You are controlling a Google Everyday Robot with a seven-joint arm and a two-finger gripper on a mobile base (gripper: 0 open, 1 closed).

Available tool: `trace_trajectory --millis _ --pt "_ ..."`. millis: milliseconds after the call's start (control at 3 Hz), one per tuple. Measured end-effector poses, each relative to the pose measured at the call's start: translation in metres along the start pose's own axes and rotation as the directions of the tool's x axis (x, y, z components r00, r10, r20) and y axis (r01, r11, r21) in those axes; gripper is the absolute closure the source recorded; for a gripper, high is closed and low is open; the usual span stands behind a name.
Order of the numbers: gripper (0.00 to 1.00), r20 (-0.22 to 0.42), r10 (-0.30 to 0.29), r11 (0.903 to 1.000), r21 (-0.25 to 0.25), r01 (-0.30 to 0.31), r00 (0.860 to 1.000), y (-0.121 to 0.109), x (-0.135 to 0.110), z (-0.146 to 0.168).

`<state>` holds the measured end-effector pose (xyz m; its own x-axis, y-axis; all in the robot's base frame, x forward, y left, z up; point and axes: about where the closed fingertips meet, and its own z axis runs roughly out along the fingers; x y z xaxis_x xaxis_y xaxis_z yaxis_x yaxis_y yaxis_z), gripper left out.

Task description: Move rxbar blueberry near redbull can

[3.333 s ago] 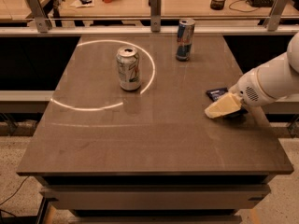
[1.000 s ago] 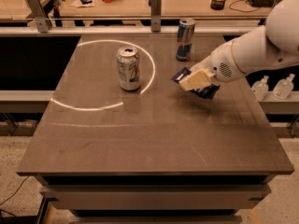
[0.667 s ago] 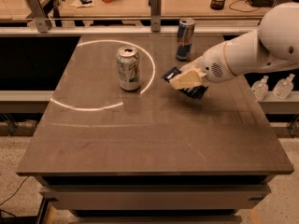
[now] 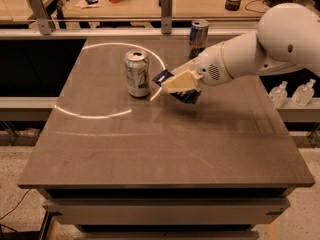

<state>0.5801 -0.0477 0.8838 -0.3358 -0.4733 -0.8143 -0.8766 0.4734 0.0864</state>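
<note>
Brown table (image 4: 150,149) carries a silver can (image 4: 137,73) at left; just right of it the gripper (image 4: 177,83) hangs, clamped tight on the rxbar blueberry (image 4: 162,76), held above the surface, with the redbull can (image 4: 198,33) behind near the far edge

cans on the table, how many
2. The white-silver can stands left of centre; the redbull can at the far edge, partly behind the arm. The hand, between them, holds the rxbar blueberry.

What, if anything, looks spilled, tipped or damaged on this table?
Nothing stands out. The redbull can and the white-silver can both stand upright. No spill shows on the table. The gripper holds the rxbar blueberry tilted, beside the white-silver can.
</note>
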Motion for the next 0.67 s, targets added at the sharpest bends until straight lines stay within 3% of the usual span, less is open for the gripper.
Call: trace_trajectory --millis 667 --pt "1.0 -0.007 -0.032 0.9977 -0.061 0.031 0.999 0.019 -0.005 0.025"
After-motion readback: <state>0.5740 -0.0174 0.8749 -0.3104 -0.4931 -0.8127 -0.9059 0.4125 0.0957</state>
